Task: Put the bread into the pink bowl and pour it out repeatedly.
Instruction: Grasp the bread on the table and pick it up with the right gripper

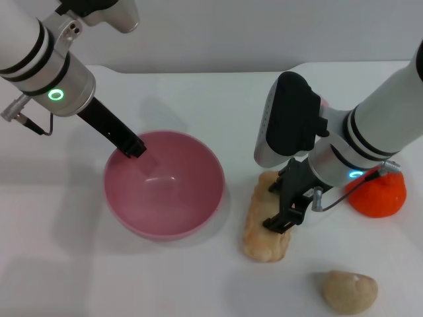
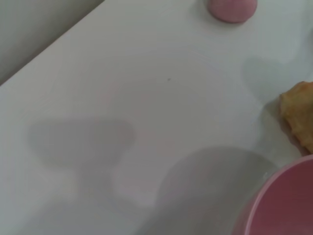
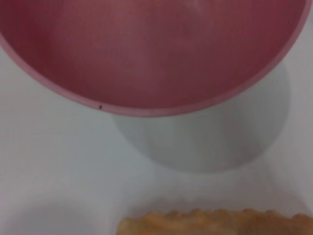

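Observation:
The pink bowl [image 1: 192,218] stands upright and empty on the white table, left of centre. My left gripper [image 1: 137,150] reaches down to its far-left rim and looks shut on it, one finger inside and one outside. The bowl's rim also shows in the left wrist view [image 2: 283,196] and fills the upper half of the right wrist view [image 3: 146,49]. The bread [image 1: 259,239] lies flat, tan side up, just right of the bowl, also in the wrist views [image 2: 298,115] [image 3: 215,223]. My right gripper [image 1: 287,212] is down over the bread's middle, fingers apart, and the loaf rests on the table.
An orange round fruit [image 1: 378,195] sits right of the right arm. A small beige lump [image 1: 349,290] lies near the front edge. A small pink ball [image 2: 231,10] rests farther back on the table. The table's back edge [image 1: 198,69] runs behind the bowl.

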Robot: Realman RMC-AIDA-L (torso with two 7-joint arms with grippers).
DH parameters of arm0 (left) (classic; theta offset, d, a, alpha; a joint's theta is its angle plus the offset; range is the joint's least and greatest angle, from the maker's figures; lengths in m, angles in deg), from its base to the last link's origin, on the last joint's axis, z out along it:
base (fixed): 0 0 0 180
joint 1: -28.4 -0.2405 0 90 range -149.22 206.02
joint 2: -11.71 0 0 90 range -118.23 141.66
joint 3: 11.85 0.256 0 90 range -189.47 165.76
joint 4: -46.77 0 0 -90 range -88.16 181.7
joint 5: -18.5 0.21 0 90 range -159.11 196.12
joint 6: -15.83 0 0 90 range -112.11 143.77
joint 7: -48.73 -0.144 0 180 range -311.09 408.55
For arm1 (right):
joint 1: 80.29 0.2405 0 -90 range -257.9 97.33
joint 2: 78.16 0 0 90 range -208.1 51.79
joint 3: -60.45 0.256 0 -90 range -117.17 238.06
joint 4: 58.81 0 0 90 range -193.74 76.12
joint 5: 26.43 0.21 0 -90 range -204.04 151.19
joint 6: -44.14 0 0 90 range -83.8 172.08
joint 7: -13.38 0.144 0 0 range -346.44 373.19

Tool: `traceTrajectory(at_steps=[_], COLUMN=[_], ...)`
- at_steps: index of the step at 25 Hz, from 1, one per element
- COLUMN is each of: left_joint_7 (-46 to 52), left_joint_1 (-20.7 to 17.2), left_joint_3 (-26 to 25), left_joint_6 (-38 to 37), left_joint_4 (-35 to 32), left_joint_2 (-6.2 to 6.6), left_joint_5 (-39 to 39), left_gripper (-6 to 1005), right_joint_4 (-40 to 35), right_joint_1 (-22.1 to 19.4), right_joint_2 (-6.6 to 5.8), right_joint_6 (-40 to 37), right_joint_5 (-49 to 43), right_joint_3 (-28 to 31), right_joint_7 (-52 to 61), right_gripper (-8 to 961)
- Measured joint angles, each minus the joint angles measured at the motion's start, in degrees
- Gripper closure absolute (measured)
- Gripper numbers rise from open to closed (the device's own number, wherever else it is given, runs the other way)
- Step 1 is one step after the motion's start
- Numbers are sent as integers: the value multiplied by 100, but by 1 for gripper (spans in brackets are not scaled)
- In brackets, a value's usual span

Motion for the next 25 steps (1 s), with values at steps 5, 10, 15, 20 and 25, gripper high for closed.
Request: traceTrajectory(at_steps=[5, 10, 15, 20, 25], left_joint_7=[-28, -52, -53, -53, -53], left_joint_1=[9, 21, 1, -18, -39], left_joint_3=[0, -1, -1, -1, -1], left_joint_6=[-17, -27, -52, -58, -52], left_joint_4=[8, 10, 12, 17, 14], left_joint_2=[4, 1, -5, -13, -13], left_joint_5=[2, 2, 2, -46, -69], left_gripper=[936, 936, 936, 935, 935], right_joint_4=[82, 98, 68, 72, 67], right_joint_1=[5, -3, -55, -60, -66], right_joint_2=[0, 0, -2, -7, -8], right_joint_6=[-33, -38, -43, -32, -10], right_joint_5=[41, 43, 39, 3, -16], right_joint_3=[-11, -12, -33, -74, -78], right_joint_7=[14, 24, -74, -79, -80], right_gripper=[279, 283, 287, 401, 451])
